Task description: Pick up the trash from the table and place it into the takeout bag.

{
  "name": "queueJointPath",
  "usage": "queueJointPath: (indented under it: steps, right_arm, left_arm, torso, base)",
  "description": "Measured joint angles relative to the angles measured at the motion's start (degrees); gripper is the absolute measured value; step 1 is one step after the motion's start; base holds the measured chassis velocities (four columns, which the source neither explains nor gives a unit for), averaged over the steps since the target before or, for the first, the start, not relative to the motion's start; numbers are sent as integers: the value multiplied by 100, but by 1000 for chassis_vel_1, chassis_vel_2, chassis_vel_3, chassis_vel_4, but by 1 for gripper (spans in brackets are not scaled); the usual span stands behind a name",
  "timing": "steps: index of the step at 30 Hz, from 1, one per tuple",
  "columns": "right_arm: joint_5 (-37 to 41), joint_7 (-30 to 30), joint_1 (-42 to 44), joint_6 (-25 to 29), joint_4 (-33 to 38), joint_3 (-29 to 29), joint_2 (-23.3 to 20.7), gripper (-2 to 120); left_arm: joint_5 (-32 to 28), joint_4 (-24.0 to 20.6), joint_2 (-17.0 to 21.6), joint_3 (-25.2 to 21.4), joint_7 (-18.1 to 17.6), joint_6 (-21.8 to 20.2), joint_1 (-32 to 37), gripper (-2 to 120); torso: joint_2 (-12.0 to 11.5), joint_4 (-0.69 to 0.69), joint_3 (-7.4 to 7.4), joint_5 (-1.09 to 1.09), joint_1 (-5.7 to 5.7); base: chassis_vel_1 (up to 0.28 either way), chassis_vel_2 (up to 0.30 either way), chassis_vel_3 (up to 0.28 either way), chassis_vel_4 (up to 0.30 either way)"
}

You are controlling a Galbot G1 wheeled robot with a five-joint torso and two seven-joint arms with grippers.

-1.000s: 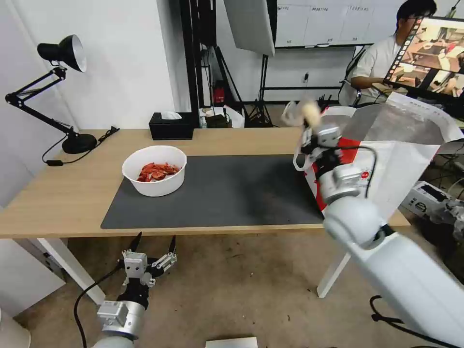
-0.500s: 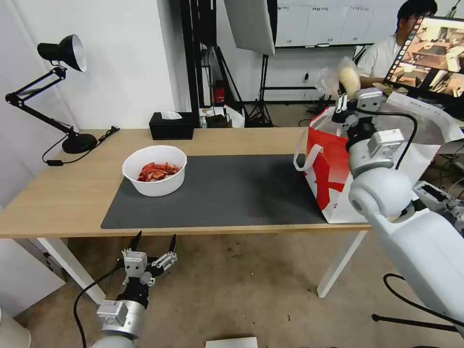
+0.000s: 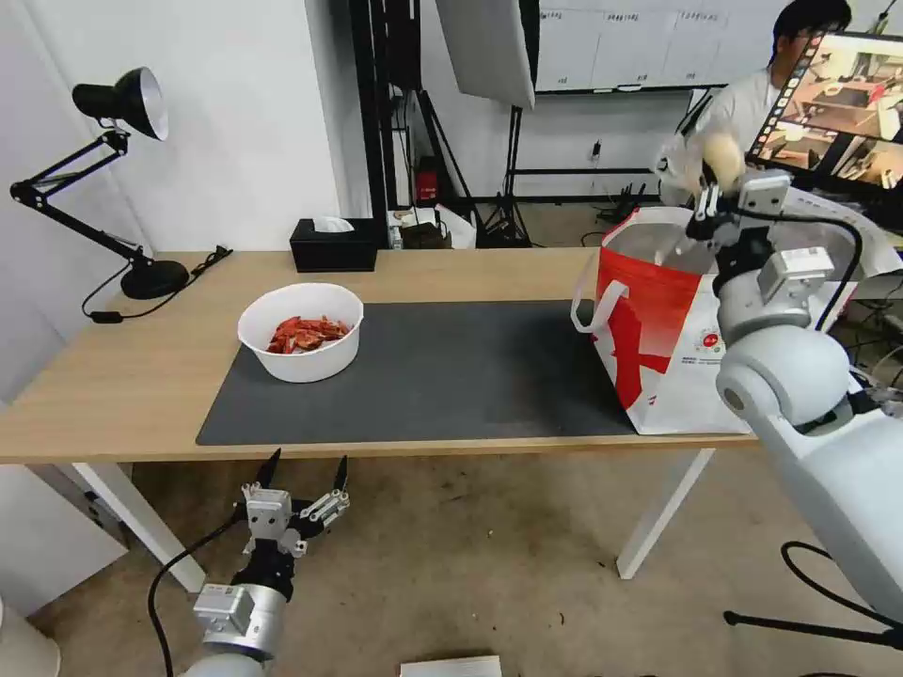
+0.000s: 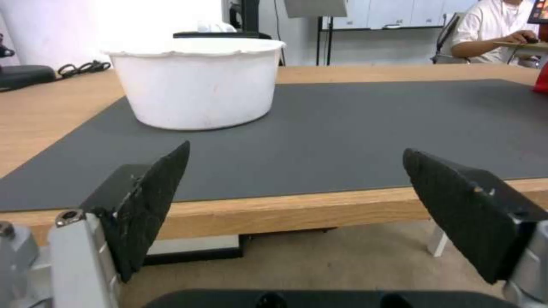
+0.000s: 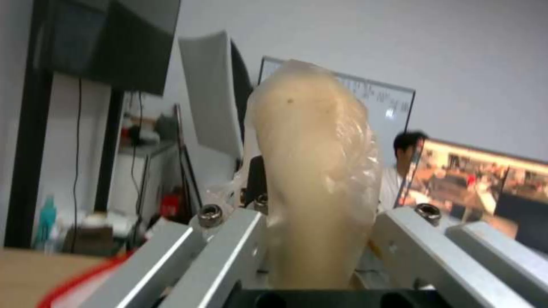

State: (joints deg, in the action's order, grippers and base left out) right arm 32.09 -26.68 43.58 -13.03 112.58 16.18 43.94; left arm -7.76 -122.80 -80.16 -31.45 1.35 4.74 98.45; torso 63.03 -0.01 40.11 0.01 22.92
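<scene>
Nearest us: left gripper [image 3: 306, 481] sits parked below the bench [image 3: 113, 376] front edge, jaws spread wide, nothing between them. In its wrist view the pads [image 4: 150, 201] frame the dark mat [image 4: 354, 128] and the white bowl [image 4: 197, 81], well apart from both.

On the mat, the bowl of red shells is untouched at the left end; it looks like the only trash left on the bench.

Far right: over the last second the right arm swung from in front of the takeout bag [image 3: 677, 357] up and across, so the right gripper [image 3: 720, 193] now hangs above the bag's open mouth, wrist pointing up. That uncovers the bag's red front and logo. Jaws are pinched on the bagged bun [image 3: 705, 155], which sticks up above them; in the wrist view the bun [image 5: 311, 171] stands between the two jaws, plastic crumpled around it.

Our read: carry is nearly done, the drop into the bag isn't yet.
</scene>
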Motion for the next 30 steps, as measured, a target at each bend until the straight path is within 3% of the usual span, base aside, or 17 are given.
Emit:
queueJointPath:
  steps: [19,21,22,25,30]
  right_arm:
    - [472,-187,188,-607,95,163,-98,8]
    - [642,-218,202,-760,133,222,-193,29]
    - [642,-218,202,-760,133,222,-193,29]
    - [700,-214,111,-787,115,180,-229,58]
    - [797,-210,94,-823,111,171,-266,73]
  left_arm:
    - [46,-17,-2,58,0,-7,10,100]
    - [67,-16,-22,77,1,-8,17,100]
    - [67,-16,-22,77,1,-8,17,100]
    - [73,-25,2,74,2,-10,16,100]
    - [73,-25,6,80,2,-13,5,100]
  torso:
    - [0,1,0,0,0]
    - [0,1,0,-1,0]
    - [0,1,0,-1,0]
    - [0,1,0,-1,0]
    - [0,1,0,-1,0]
  base:
    - [0,0,0,0]
    - [0,0,0,0]
    - [0,0,0,0]
    - [0,0,0,0]
    - [0,0,0,0]
